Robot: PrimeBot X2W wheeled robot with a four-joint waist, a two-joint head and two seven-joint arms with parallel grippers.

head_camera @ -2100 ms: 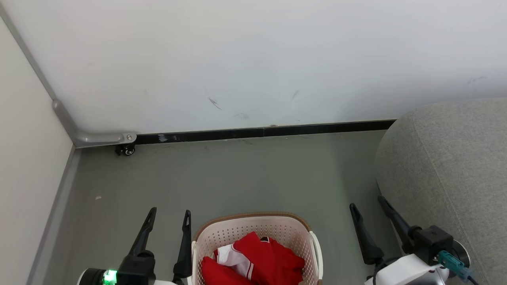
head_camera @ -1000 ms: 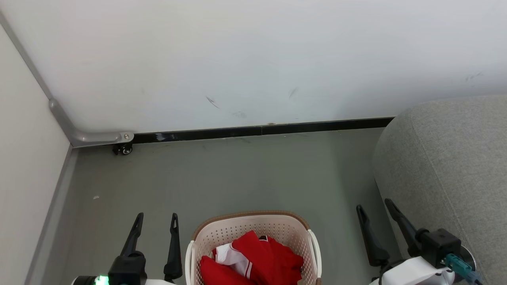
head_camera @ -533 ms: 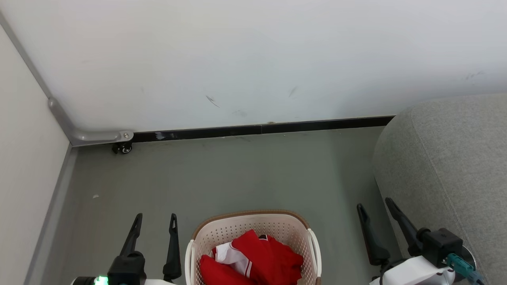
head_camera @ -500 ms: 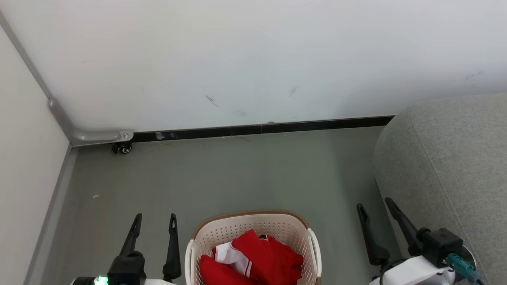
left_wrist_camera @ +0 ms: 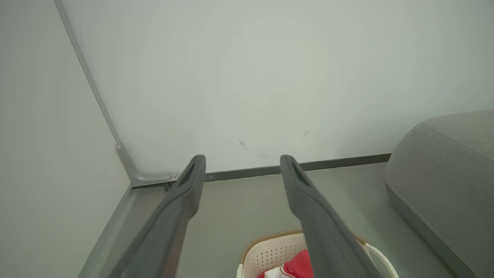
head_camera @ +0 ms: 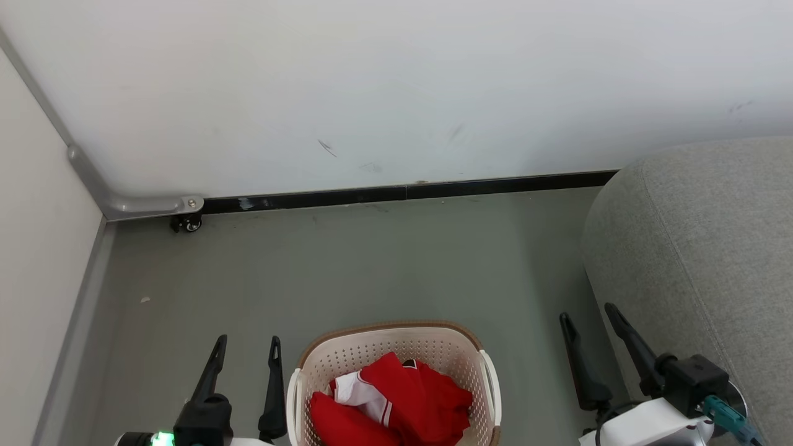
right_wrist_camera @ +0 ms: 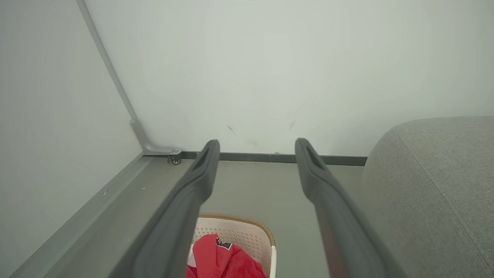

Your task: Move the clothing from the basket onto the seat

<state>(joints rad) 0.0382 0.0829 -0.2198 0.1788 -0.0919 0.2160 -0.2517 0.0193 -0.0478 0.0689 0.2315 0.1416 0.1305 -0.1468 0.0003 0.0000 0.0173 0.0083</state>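
Observation:
The cream basket (head_camera: 396, 337) with a brown rim sits on the floor at the bottom centre of the head view, and the red clothing (head_camera: 406, 402) with white trim is bunched inside it. My left gripper (head_camera: 246, 347) stands open just left of the basket, nothing between its fingers. My right gripper (head_camera: 588, 314) is open to the basket's right, close against the light-grey seat (head_camera: 706, 248). The left wrist view shows the open left gripper (left_wrist_camera: 242, 161) to the left of the basket (left_wrist_camera: 270, 251). In the right wrist view the open right gripper (right_wrist_camera: 256, 144) sits to the right of the clothing (right_wrist_camera: 220, 258), beside the seat (right_wrist_camera: 436, 185).
A white wall with a black baseboard (head_camera: 403, 192) closes the far side. A pale panel with a grey metal edge (head_camera: 93, 179) and a small caster (head_camera: 186, 224) bounds the left. Grey floor (head_camera: 347, 266) lies between the basket and the wall.
The head view has shifted slightly, so wall, floor and basket sit a little higher in the frame. Both grippers stay open on either side of the basket.

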